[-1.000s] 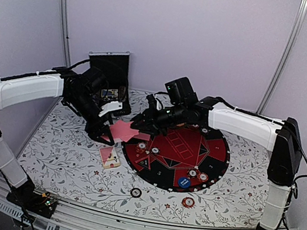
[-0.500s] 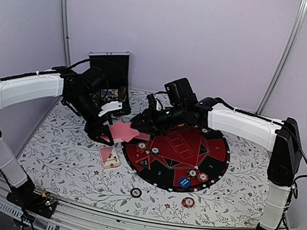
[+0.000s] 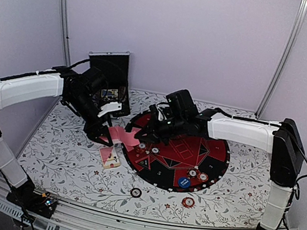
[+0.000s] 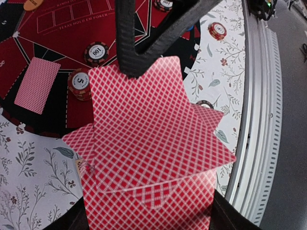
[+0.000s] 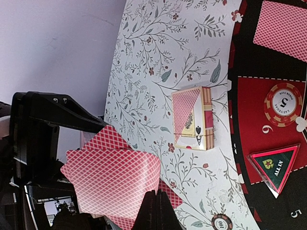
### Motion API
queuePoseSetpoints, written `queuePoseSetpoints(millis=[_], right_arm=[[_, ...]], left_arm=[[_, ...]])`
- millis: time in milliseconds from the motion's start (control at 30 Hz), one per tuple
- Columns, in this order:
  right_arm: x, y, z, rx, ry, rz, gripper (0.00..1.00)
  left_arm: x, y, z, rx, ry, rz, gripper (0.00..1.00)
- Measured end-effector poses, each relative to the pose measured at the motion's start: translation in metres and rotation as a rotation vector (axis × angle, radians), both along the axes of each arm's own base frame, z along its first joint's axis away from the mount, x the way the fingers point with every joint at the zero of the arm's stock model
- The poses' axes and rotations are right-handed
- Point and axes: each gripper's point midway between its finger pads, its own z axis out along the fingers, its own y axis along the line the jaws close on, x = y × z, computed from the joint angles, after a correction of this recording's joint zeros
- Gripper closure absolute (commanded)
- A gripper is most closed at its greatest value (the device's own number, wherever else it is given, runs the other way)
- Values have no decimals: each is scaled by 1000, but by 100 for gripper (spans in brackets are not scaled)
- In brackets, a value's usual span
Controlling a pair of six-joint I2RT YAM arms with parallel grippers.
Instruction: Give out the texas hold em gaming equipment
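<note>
My left gripper [image 3: 103, 133] grips a deck of pink-red-backed cards [image 4: 148, 206], held above the table at the mat's left edge. The top card [image 4: 158, 124] lies askew and fanned off the deck. My right gripper [image 3: 136, 131] is shut on that card's edge; its black fingers [image 4: 130, 48] show in the left wrist view. In the right wrist view the shut gripper [image 5: 157, 201] pinches the card [image 5: 112, 177]. One card [image 4: 37, 85] lies face down on the mat. Poker chips [image 4: 96, 51] [image 4: 79, 82] sit on the mat near it.
The round black-and-red mat [image 3: 216, 162] holds more chips [image 3: 192, 173], a blue disc [image 3: 184, 182] and a triangular marker [image 5: 276, 165]. A card box [image 3: 110, 157] lies left of the mat. Two chips [image 3: 136, 192] [image 3: 188, 203] lie near the front. The open chip case [image 3: 111, 69] stands at the back left.
My right arm has dropped and come forward, and its gripper has just closed on the top card. The left gripper and deck have stayed in place.
</note>
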Motion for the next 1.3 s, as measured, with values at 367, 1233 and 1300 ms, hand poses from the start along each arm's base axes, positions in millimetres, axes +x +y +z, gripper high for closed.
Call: queuePoseSetpoints(millis=[367, 1233, 1300], right_arm=[[-8, 11, 28, 131, 17, 35, 100], [-29, 46, 37, 319, 149, 163, 100], [-27, 44, 38, 322, 152, 159, 100]], left_arm=[[-4, 13, 9, 40, -42, 13, 93], [-20, 84, -16, 159, -17, 104, 96], [-18, 87, -17, 161, -19, 111, 96]])
